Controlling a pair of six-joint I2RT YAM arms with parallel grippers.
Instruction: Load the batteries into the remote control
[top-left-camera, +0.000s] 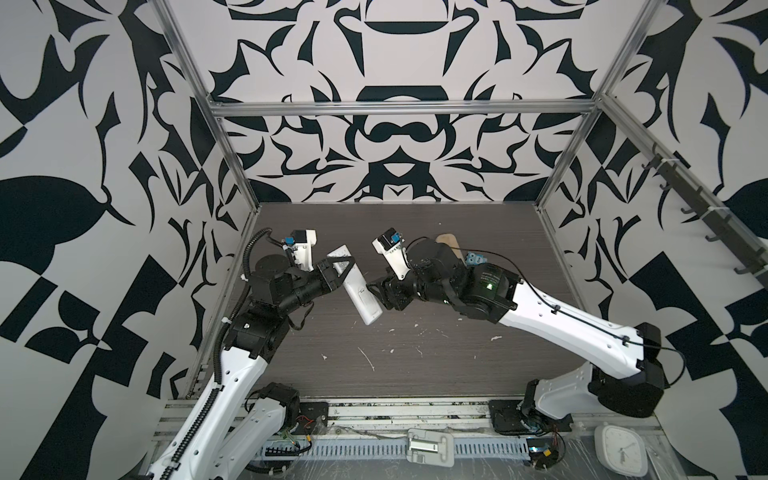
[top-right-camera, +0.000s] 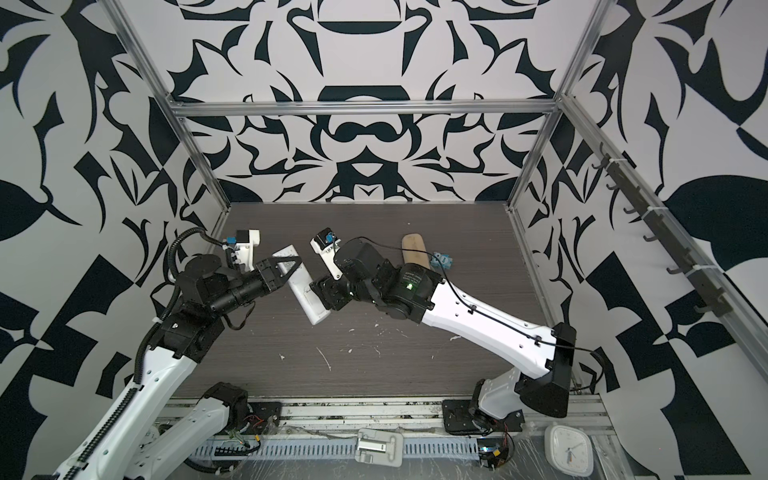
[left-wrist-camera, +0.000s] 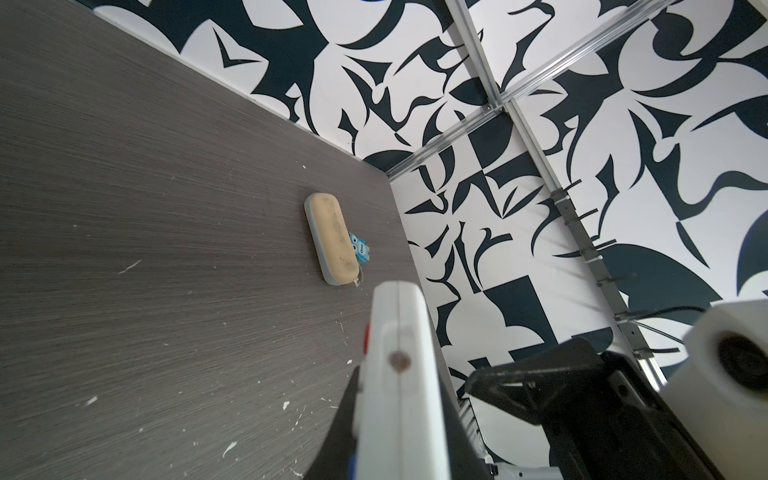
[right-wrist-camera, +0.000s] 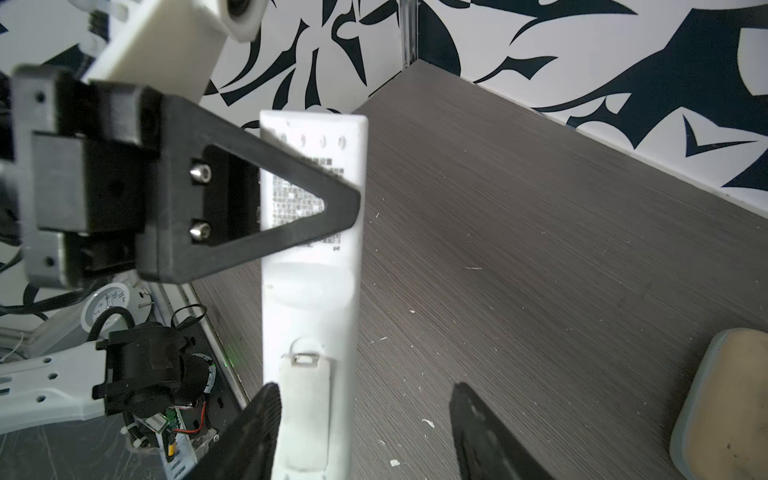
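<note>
remote control (top-left-camera: 356, 286), long slim white plastic, is held off the dark wood-grain table (top-left-camera: 415, 353), plain back up, printed label showing. long axis runs diagonally in both top views, from the far end on the left to the near end on the right. left gripper (top-left-camera: 343, 266) is pinched across the far half, its black triangular finger lying over the label. small grey-white battery cover (right-wrist-camera: 305, 407) sits on the near end and looks still seated, latch visible.

right gripper (right-wrist-camera: 365, 399) comes at that near end roughly across the long axis, jaws spread. the cover end sits between them, close against one finger with a clear gap to the other, so nothing is gripped. right arm is the nearer one for the cover, the left only steadies.

batteries can't be made out in any view. my read: cover has to come off first.

further out, a beige oblong case (top-left-camera: 449, 245) lies behind the right arm with a small blue item (left-wrist-camera: 360, 249) just beside it. white scraps (top-left-camera: 365, 357) dot the near table.
</note>
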